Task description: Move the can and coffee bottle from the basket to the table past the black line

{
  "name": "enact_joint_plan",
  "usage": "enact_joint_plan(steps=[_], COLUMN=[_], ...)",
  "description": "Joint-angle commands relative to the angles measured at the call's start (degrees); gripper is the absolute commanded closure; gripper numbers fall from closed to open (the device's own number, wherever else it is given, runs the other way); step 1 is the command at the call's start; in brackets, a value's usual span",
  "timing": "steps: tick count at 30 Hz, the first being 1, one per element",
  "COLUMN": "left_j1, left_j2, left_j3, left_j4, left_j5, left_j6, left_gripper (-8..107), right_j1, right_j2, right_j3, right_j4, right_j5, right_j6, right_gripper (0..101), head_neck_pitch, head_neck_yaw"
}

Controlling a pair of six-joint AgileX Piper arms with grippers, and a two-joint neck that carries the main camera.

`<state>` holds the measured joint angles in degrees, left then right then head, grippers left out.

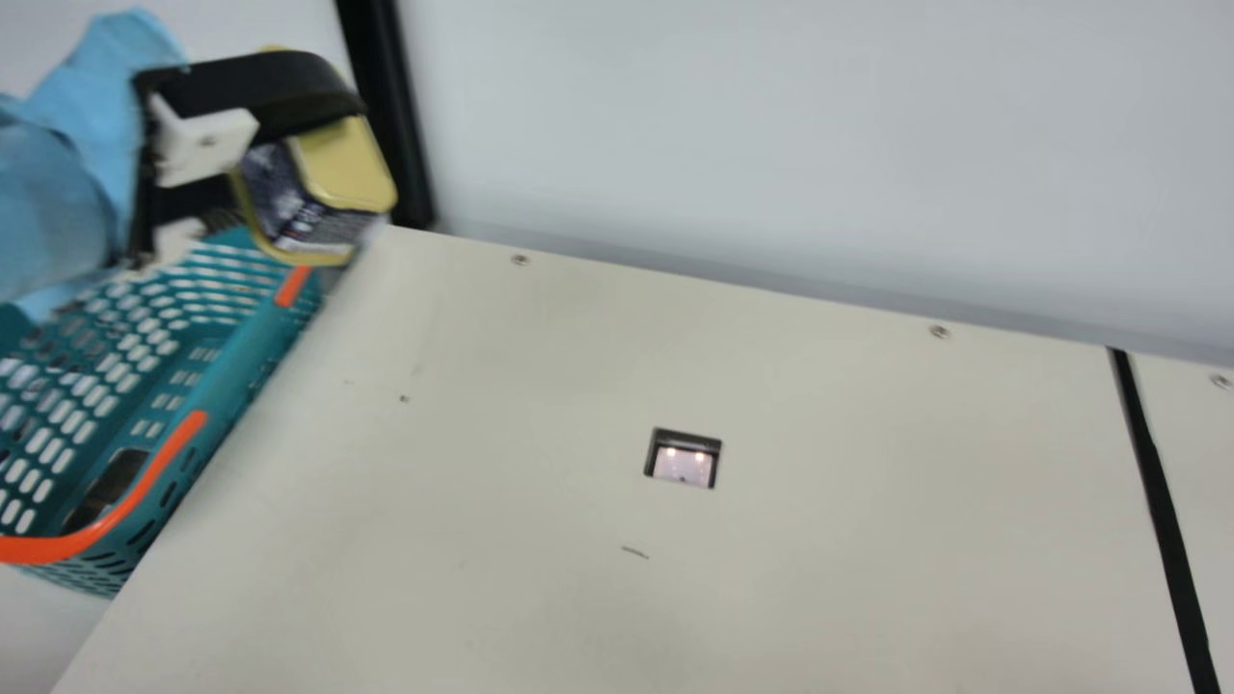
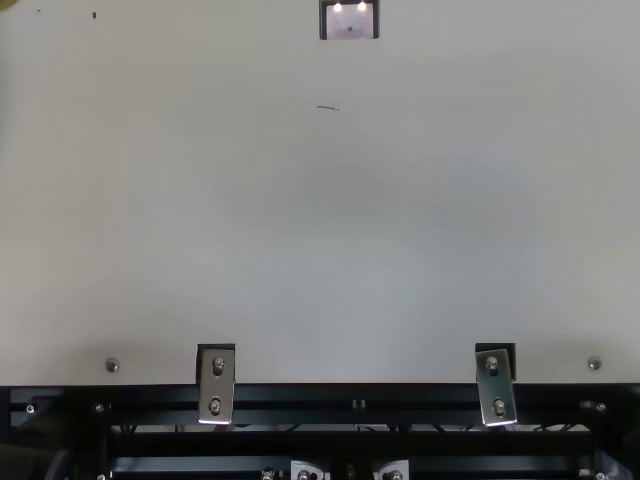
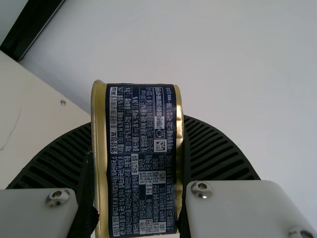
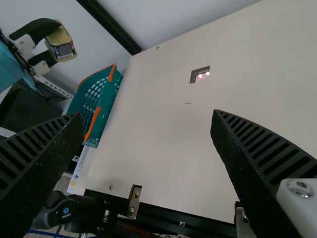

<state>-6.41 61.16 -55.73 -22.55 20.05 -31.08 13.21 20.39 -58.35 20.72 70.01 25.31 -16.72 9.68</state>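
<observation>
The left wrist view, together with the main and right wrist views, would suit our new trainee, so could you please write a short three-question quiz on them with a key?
1. Multiple choice: what is the left gripper holding?
A) the coffee bottle
B) the can
C) nothing
2. True or false: the right gripper has its fingers shut on the coffee bottle.
3. Fill in the colour: the rim of the teal basket carries ____ bands.

Key: 1. B; 2. false; 3. orange
</observation>
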Motion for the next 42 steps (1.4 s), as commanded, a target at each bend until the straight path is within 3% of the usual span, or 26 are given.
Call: enact_joint_plan(steps=[1, 9, 28, 34, 42], left_j1=[0.0, -0.4, 0.0, -2.7, -8.7], left_j2=[0.0, 0.0, 0.6, 3.7, 9.9], left_j3=[0.0, 0.3, 0.5, 5.1, 13.3], left_j4=[0.0, 0.0, -0.8, 1.3, 3.7], left_j5=[0.0, -1.9, -2.4, -9.3, -23.8], left_j6=[0.0, 0.0, 1.6, 4.8, 8.6], left_gripper=[89, 89, 89, 89, 89], right_j1=[0.0, 0.0, 0.0, 0.0, 0.0], right_j2=[0.0, 0.0, 0.0, 0.0, 0.0], right_j3=[0.0, 0.0, 0.0, 0.0, 0.0], right_j4=[0.0, 0.0, 0.0, 0.0, 0.0], right_j5=[0.0, 0.0, 0.0, 0.0, 0.0], right_j6=[0.0, 0.0, 0.0, 0.0, 0.0], right_gripper=[0, 0, 0, 0, 0], head_neck_pitch=[0.2, 3.9, 3.9, 3.9, 3.9], head_neck_yaw=[-2.9, -11.0, -11.0, -11.0, -11.0])
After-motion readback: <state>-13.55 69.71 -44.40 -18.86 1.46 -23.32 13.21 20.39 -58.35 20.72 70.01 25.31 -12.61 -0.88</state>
